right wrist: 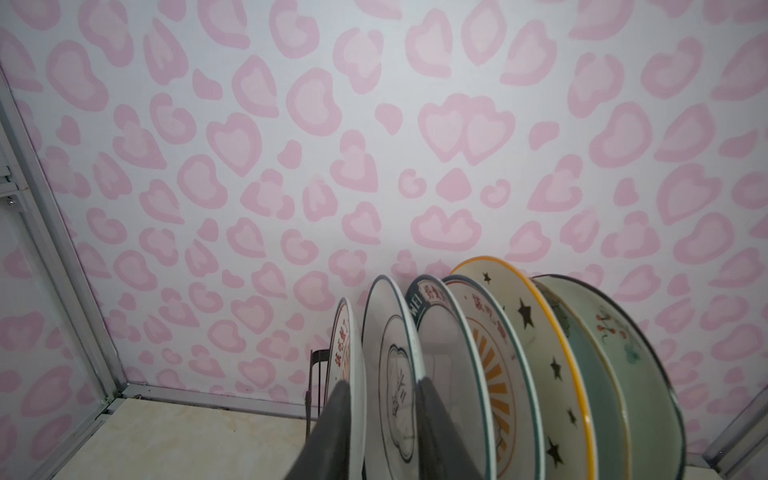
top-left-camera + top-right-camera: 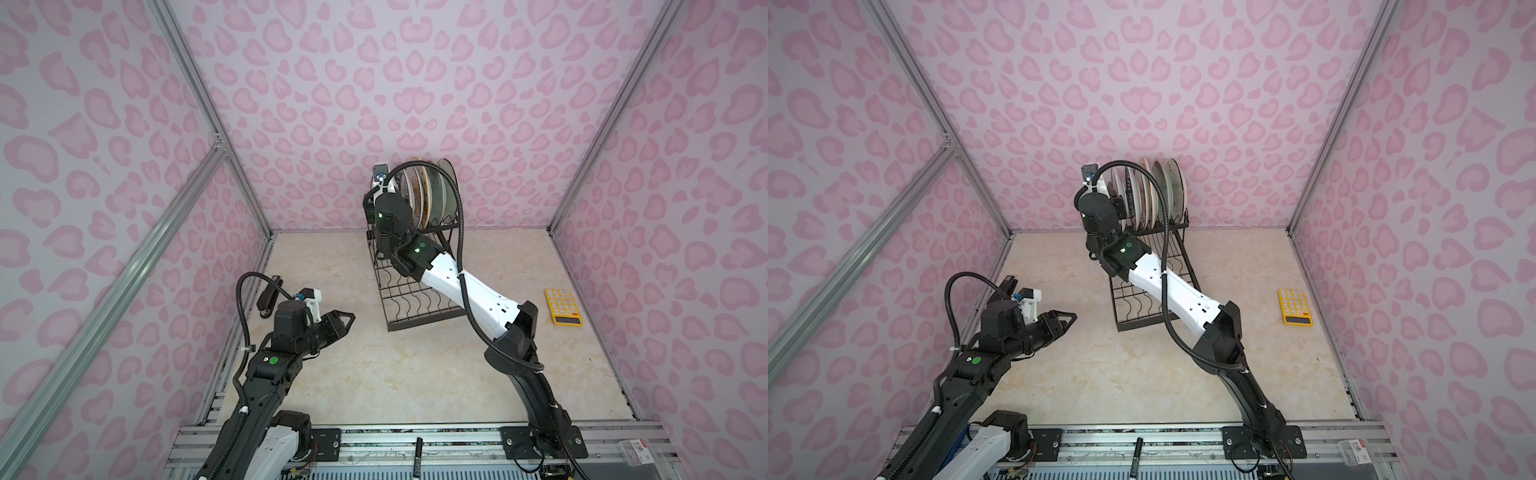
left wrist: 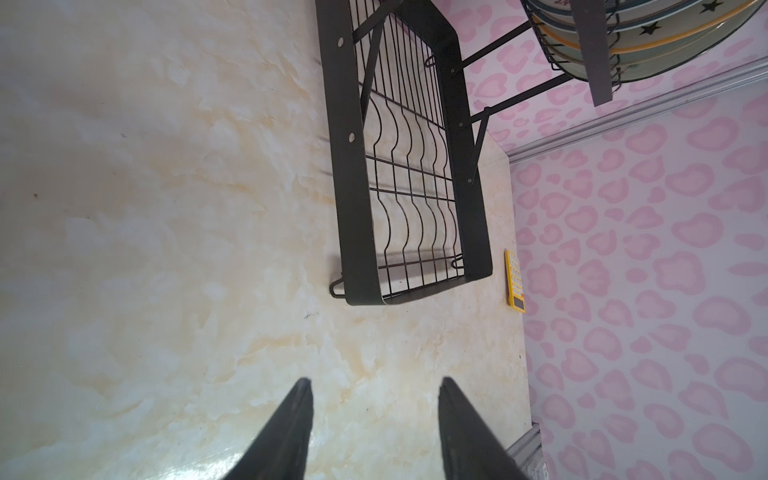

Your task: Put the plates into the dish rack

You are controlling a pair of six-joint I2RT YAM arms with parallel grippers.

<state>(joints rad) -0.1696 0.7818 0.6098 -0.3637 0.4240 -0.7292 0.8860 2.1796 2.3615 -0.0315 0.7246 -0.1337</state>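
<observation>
atop the dish rack [image 3: 357,208] stand seven plates [image 1: 536,353]; right gripper [image 1: 382,382] parted astride one, left gripper [image 3: 376,380] spread, empty.

The pale marbled tabletop [image 2: 395,374] carries three things: the black wire dish rack [image 2: 405,300] toward the back, a yellow calculator [image 2: 563,306] well apart on its right, and a black stapler-like object at the left.

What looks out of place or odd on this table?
The yellow calculator, lying flat beside the dish rack, and the black stapler-like object at the left; they aren't dishware. The plates stand on edge in the upper tier, none visibly broken.
</observation>
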